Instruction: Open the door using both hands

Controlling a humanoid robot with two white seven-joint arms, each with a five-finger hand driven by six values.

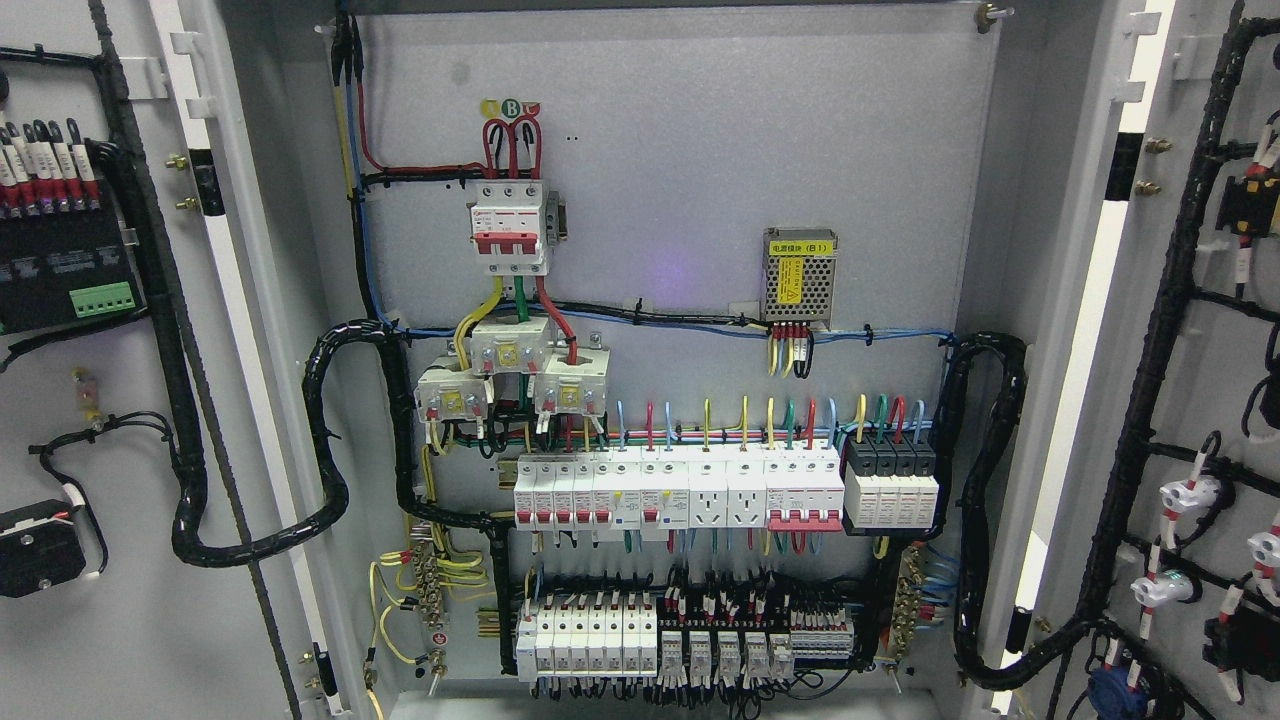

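Both doors, the left door [120,400] and the right door [1200,400], stand wide open, so the wires [680,500] show (no robot hand is in view).

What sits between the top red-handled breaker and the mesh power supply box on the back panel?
Head view: only bare grey panel lies between the top breaker and the power supply box. The black cable bundle runs just below.

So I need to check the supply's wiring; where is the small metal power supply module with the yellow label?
In the head view, the power supply module sits on the back panel, right of centre, above the row of breakers and right of the main breaker.
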